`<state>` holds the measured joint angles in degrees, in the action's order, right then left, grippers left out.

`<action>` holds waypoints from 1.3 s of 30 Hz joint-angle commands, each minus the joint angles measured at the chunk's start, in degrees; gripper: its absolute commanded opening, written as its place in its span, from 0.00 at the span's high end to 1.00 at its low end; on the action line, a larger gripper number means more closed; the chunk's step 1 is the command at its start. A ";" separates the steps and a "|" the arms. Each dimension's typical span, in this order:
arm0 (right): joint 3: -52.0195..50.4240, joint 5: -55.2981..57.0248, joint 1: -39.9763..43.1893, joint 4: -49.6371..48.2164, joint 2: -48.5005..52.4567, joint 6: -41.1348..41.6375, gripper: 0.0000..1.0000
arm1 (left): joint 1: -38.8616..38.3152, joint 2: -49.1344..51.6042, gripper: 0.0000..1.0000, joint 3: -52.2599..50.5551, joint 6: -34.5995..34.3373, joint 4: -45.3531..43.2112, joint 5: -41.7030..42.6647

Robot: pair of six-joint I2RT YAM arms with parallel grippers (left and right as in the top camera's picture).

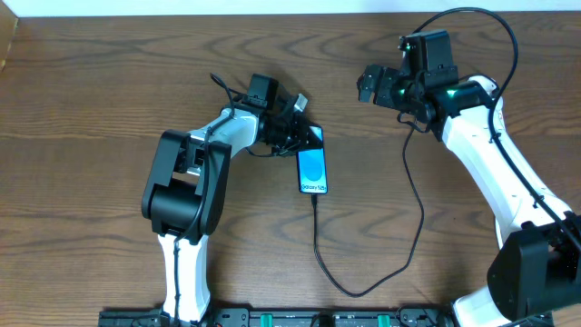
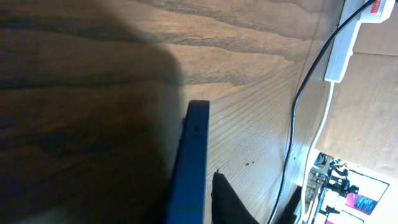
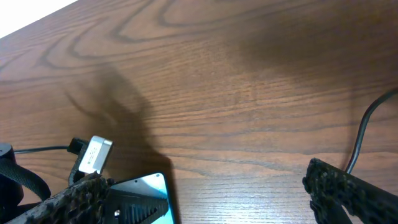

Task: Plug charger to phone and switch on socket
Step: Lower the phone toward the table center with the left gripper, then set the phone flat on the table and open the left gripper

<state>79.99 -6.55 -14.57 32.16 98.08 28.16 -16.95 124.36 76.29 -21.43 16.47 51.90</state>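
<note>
Shows the phone (image 1: 312, 173) held tilted, screen up, in the left gripper, with the charger (image 1: 320, 245) meeting its near end and looping off to the right. Puts the left gripper (image 1: 304, 136) at the phone's far end, clamped on it. Finds the right gripper (image 1: 368, 86) spread wide and empty, well apart from the phone. Catches the socket (image 2: 348, 37) only at the edge of the left wrist view.

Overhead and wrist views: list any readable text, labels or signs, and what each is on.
"Galaxy S25+": small dark text on the blue screen of the phone, overhead view, only just legible.
power strip, left wrist view: red switch marks only, no readable lettering.
coloured clutter past the table edge, left wrist view: too blurred to read.
Right wrist view: none.
</note>
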 commanded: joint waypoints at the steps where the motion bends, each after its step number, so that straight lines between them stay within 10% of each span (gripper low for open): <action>1: 0.31 0.83 0.22 0.26 -1.01 -0.61 0.01 | 0.09 -0.35 0.85 0.48 -0.33 -0.02 -0.11; 15: 0.31 0.83 0.22 0.26 -1.01 -0.61 0.01 | 0.09 -0.35 0.71 0.48 -0.33 0.15 -0.13; 28: 0.31 0.81 0.22 0.44 -1.01 -0.61 0.01 | 0.09 -0.37 0.13 0.48 -4.46 3.06 -6.16; 39: 0.31 0.81 0.22 0.22 -1.01 -0.59 0.01 | 0.09 -0.37 0.12 0.48 -4.81 12.70 -21.55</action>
<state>79.99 -6.50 -14.57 32.36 98.08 28.16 -17.08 121.08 78.59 -25.89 26.52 45.52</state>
